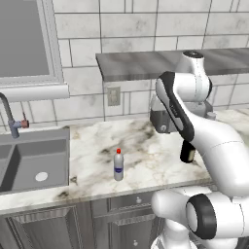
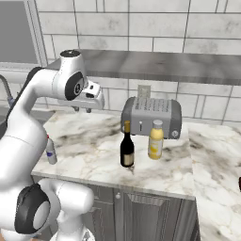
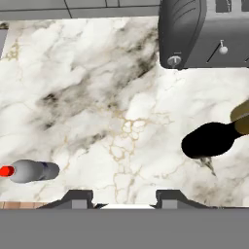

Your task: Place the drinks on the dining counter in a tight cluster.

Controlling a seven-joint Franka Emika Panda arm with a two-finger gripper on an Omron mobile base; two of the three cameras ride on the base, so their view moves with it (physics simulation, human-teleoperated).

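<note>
1. Left base cam: sink (image 1: 34,168) far left, small bottle (image 1: 118,165) upright mid-counter, wine bottle (image 1: 187,151) half behind the arm.
2. Right base cam has what that one hides: wine bottle (image 2: 126,146), yellow bottle (image 2: 156,140), toaster (image 2: 151,116) behind.
3. Gripper (image 2: 82,109) hovers high, holding nothing; fingers look narrow-ish, honestly can't tell.
</note>
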